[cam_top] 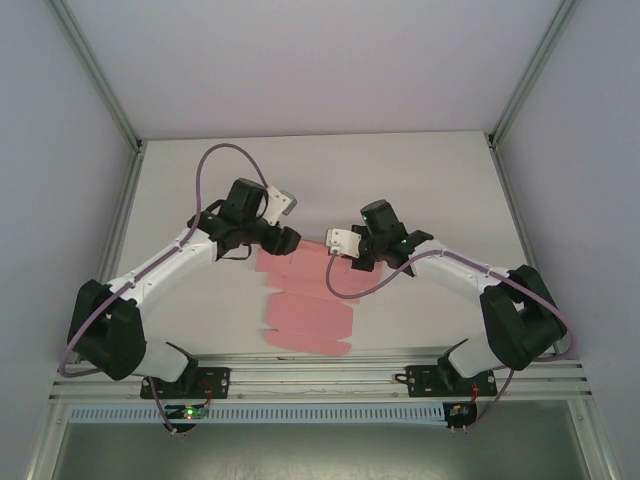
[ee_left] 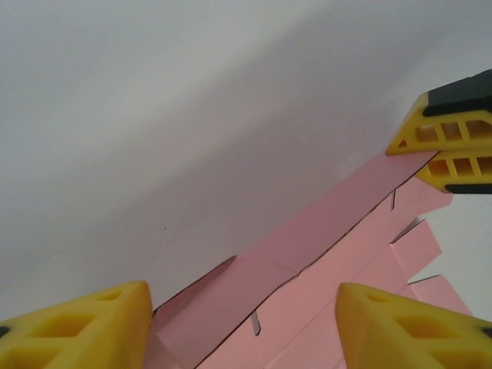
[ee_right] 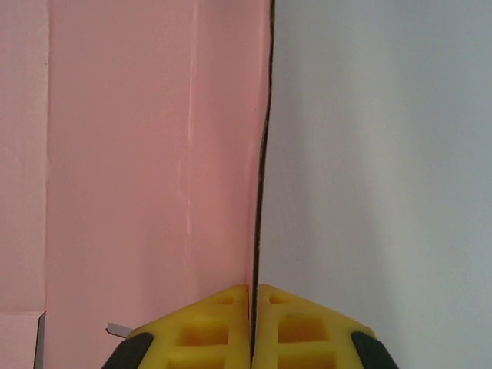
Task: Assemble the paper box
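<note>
The paper box (cam_top: 305, 310) is not yet a box. It lies as a flat pink die-cut sheet on the white tabletop (cam_top: 200, 190), with its near end close to the near edge between the two arm bases and its far end between the two tools. At that far end the left tool (ee_left: 244, 298) has its yellow fingers apart, one on each side of the long far strip (ee_left: 307, 231), not gripping it. To the right along the same edge, the right tool (ee_left: 415, 159) is pressed together on the strip's other end, pinching the card. The strip looks lifted slightly off the sheet, so the step in hand is probably the first fold, raising this long side wall. Next, the left tool would need to close on its end so both can turn the strip upright along the crease. That calls for a gentle move, since thin card buckles easily.
</note>
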`<state>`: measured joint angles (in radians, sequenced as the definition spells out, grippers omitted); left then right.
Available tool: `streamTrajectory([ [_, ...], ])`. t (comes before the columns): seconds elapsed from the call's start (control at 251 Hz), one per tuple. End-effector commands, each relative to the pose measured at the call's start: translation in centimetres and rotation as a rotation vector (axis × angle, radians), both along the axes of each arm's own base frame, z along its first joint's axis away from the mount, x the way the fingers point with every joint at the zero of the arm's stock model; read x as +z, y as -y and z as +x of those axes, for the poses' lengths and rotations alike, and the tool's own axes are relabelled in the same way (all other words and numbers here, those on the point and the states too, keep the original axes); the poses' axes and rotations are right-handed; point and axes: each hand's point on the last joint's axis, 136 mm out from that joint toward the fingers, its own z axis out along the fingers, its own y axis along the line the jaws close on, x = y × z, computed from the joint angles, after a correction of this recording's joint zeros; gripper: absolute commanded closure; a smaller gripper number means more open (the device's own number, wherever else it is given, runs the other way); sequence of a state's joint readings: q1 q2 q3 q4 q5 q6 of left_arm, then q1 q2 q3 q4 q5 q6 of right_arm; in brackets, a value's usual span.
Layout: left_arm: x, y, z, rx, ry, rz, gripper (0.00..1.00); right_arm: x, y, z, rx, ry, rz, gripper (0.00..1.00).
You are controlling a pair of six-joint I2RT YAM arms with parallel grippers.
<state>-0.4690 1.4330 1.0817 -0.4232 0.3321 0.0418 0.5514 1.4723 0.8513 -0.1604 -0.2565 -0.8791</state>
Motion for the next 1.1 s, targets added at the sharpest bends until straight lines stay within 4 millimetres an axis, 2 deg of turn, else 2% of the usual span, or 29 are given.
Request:
streamTrajectory([
  [0.0, -0.4, 0.4, -0.2, -0.041, 0.005, 0.087, 0.44, 1.5, -0.4, 0.1, 0.027, 0.008, 0.027, 0.98],
  [0.068, -0.6, 0.7, -0.1, -0.048, -0.002, 0.097, 0.49, 1.5, -0.2, 0.3, 0.010, 0.006, 0.023, 0.98],
  [0.359, -1.2, 0.7, -0.4, -0.053, -0.001, 0.155, 0.52, 2.1, -0.2, 0.4, -0.005, -0.004, 0.043, 0.98],
  [0.499, -1.6, 0.9, -0.1, -0.031, -0.003, 0.194, 0.66, 2.3, -0.1, 0.5, -0.018, -0.004, 0.048, 0.98],
  [0.587, -1.5, 1.0, 0.2, -0.004, 0.016, 0.212, 0.72, 2.4, -0.1, 0.7, -0.034, -0.006, 0.053, 0.98],
  [0.714, -1.2, 1.0, 1.2, 0.101, 0.052, 0.243, 0.78, 3.0, -0.2, 1.1, -0.075, -0.012, 0.083, 1.00],
  [0.762, -1.3, 1.1, 1.6, 0.158, 0.062, 0.259, 0.85, 3.4, -0.3, 1.4, -0.095, -0.015, 0.103, 1.00],
  [0.806, -1.3, 1.1, 2.0, 0.218, 0.084, 0.280, 0.86, 3.9, -0.5, 1.5, -0.111, -0.020, 0.134, 1.00],
  [0.862, -1.5, 1.5, 2.3, 0.274, 0.104, 0.291, 1.00, 4.7, -1.0, 1.4, -0.117, -0.036, 0.173, 1.00],
  [0.982, -1.6, 2.6, 3.0, 0.388, 0.128, 0.227, 1.00, 6.3, -1.9, 0.7, -0.104, -0.054, 0.243, 1.00],
  [1.097, -0.6, 3.6, 3.7, 0.497, 0.132, 0.056, 0.99, 6.6, -2.1, 0.1, -0.107, -0.054, 0.262, 1.00],
])
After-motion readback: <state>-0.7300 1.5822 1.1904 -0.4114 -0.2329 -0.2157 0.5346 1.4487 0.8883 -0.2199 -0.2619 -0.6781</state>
